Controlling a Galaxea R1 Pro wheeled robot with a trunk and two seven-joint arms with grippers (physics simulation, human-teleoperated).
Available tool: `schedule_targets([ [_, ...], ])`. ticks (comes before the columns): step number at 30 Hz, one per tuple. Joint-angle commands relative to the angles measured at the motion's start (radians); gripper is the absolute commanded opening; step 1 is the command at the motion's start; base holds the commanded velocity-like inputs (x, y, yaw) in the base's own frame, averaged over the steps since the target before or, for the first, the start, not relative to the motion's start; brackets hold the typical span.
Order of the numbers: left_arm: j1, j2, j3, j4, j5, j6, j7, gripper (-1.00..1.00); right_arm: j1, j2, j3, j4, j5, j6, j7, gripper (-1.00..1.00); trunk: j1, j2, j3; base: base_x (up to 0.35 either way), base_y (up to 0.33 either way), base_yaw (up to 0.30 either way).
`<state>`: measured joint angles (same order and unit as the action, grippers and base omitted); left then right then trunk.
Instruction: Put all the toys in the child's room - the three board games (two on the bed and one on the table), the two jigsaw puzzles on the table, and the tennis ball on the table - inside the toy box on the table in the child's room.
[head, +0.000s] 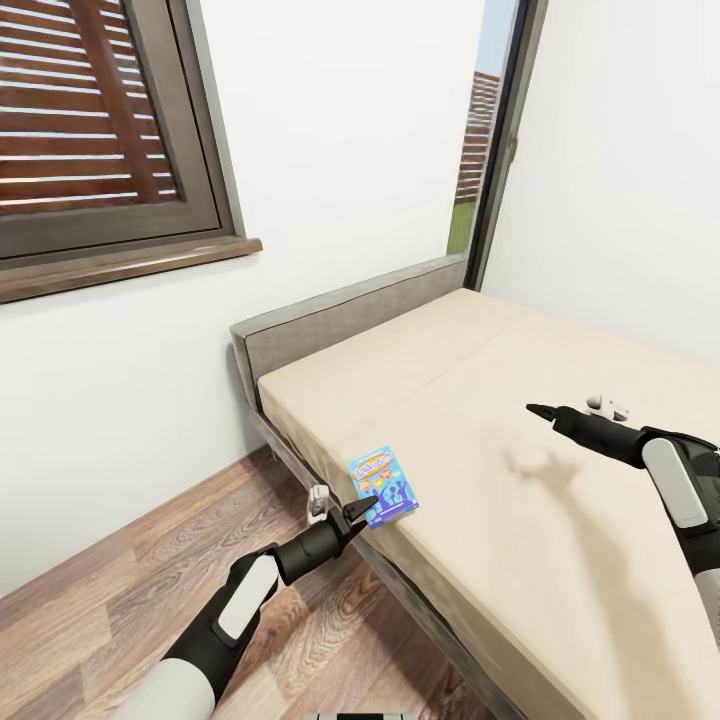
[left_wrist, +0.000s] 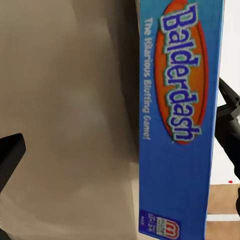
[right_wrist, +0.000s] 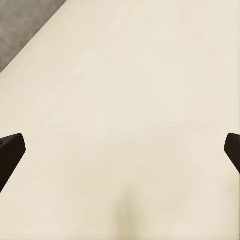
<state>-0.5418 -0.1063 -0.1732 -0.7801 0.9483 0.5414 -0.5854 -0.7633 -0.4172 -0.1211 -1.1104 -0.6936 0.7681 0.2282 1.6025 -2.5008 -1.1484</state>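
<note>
One board game (head: 383, 487), a blue box with a blue title on an orange oval, stands tilted at the near edge of the bed (head: 470, 390). The left wrist view shows its blue side (left_wrist: 180, 125) printed "Balderdash". My left gripper (head: 361, 509) is open around it. The box lies close against one finger (left_wrist: 229, 117), and the other finger (left_wrist: 10, 152) stands well away from it. My right gripper (head: 534, 408) hovers open over the bare beige mattress (right_wrist: 130, 115), holding nothing. The toy box, the table, the jigsaw puzzles and the tennis ball are out of view.
The bed has a grey headboard (head: 340, 320) against the white wall. A dark-framed window (head: 100, 130) with a wooden sill is at the upper left. A tall glass pane (head: 490, 130) is behind the bed. Wood plank floor (head: 120, 590) runs along the bed's left side.
</note>
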Motion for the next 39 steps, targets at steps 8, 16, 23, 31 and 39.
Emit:
schedule_targets([
  [8,0.004,-0.006,0.000,-0.047,0.031,0.008,-0.003,1.00,-0.001,0.004,-0.002,0.000,0.004,0.005,0.005,1.00,0.000,0.000,-0.001,0.000,0.000,0.000],
  [16,0.006,-0.006,0.000,-0.055,0.032,0.008,-0.002,1.00,-0.001,0.006,-0.002,0.000,0.005,0.005,0.005,1.00,0.000,0.000,-0.001,0.000,0.000,0.000],
  [23,0.007,-0.006,0.000,-0.056,0.031,0.008,-0.004,1.00,-0.001,0.006,-0.002,0.000,0.008,0.005,0.005,1.00,0.000,0.000,-0.001,0.000,0.000,0.000],
  [31,0.013,-0.005,0.001,-0.060,0.030,0.008,-0.006,1.00,-0.001,0.006,-0.002,0.000,0.012,0.005,0.005,1.00,0.000,0.000,-0.001,0.000,0.000,0.000],
  [39,0.023,-0.003,0.001,-0.076,0.030,0.008,-0.008,1.00,-0.001,0.006,-0.002,0.000,0.012,0.005,0.005,1.00,0.000,0.000,-0.001,0.000,0.000,0.000],
])
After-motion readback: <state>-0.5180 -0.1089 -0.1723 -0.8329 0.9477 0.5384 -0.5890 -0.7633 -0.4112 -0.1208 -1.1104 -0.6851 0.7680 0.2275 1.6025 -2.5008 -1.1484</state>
